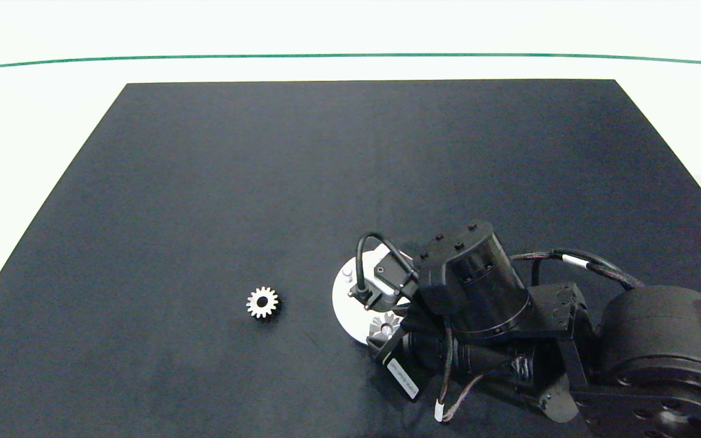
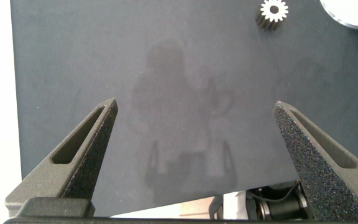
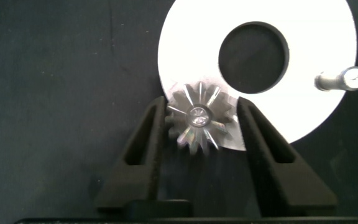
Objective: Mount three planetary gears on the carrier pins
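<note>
1. One planetary gear [image 3: 196, 121] sits on the white carrier disc [image 3: 316, 93], between the fingers of the right gripper [image 3: 201, 124], which look clamped on it.
2. If it tilts, it may jam on its pin.
3. Another gear [image 1: 262, 302] lies on the black mat [image 1: 204, 182], well apart.
4. One carrier pin [image 3: 344, 79] stands bare.
5. The left gripper [image 2: 194, 134] hangs wide apart, holding nothing.

r arm reaches in low, r gripper [image 3: 201, 134] fingers close together; l gripper [image 2: 194, 134] fingers spread wide.

Overhead view; two close wrist views
</note>
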